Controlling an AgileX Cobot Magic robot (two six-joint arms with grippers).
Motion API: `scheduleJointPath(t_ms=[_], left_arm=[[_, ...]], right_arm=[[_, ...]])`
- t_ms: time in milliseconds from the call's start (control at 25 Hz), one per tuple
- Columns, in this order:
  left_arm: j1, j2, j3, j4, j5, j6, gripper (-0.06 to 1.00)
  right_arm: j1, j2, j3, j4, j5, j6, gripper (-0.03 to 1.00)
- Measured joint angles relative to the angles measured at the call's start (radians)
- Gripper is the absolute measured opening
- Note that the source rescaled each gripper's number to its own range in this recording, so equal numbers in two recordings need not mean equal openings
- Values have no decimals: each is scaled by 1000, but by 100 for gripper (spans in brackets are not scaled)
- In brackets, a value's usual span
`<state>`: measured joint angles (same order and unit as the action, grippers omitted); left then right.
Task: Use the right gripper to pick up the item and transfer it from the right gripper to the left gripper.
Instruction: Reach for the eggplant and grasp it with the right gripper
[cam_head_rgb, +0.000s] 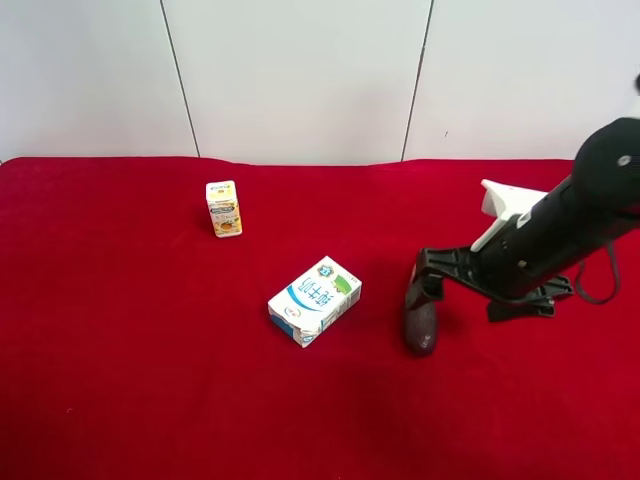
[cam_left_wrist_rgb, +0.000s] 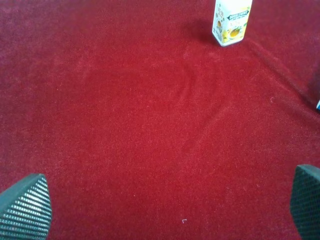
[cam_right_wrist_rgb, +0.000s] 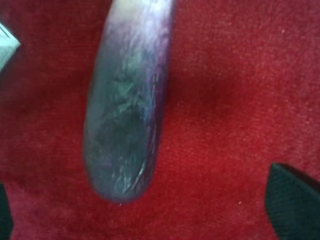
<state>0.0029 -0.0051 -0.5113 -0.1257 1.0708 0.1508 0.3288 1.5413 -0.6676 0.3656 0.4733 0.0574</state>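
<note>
Right arm: the thick black arm comes in from the exterior high view's right edge and slants down towards the red cloth-covered table (cam_head_rgb: 150, 350), with a white boxy module on top near the wrist. The black two-jaw right gripper (cam_head_rgb: 418, 285) (cam_right_wrist_rgb: 147, 210) is low over the cloth.

Right jaws: spread wide, holding nothing. The long, slim, dark purple eggplant (cam_head_rgb: 421, 325) (cam_right_wrist_rgb: 127, 115) lies flat on the cloth between them. Its rounded dark end is level with the fingertips (cam_right_wrist_rgb: 292, 202) and nearer one finger than the other. No contact is visible.

Outside the jaws, just beyond the eggplant: white-and-blue rectangular carton (cam_head_rgb: 314, 300).

Left gripper (cam_left_wrist_rgb: 165, 205): jaws also wide apart, empty, bare cloth between them. Small yellow juice carton (cam_left_wrist_rgb: 231, 20) (cam_head_rgb: 224, 208) stands upright well ahead of the fingertips.
</note>
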Motion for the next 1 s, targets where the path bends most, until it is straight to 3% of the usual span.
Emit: scheduleJointPath(t_ms=[480,1000], left_arm=[[0,0,0,0,0,0,92],[0,0,0,0,0,0,92]], right_arm=[[10,170,-86,-7,-3,18,100],[10,195,-86,-22,23,18,100]])
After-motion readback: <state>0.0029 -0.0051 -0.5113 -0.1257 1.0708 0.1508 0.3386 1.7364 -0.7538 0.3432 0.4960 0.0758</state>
